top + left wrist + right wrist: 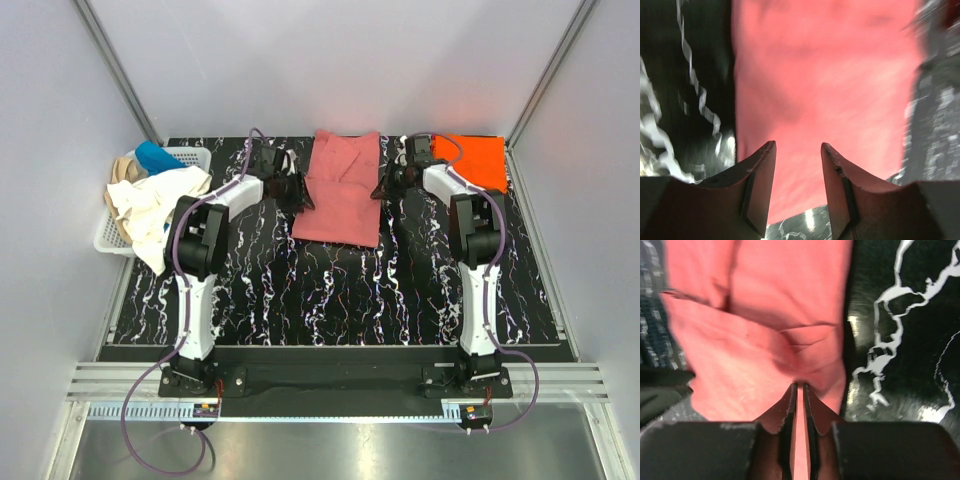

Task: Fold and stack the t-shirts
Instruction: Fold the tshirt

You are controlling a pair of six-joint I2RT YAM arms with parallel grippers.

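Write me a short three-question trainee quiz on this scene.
1. True or false: the orange t-shirt lies on the table, at its far right corner.
2. Which t-shirt lies between the left gripper and the right gripper? A pink, B blue, C cream.
3. Fill in: the left gripper's jaws stand ____.
Key: 1 true; 2 A, the pink t-shirt; 3 open.

Both arms reach forward. The left hand (798, 145) has its jaws apart; the right hand (799, 386) is pinched onto the pink t-shirt (765, 315).
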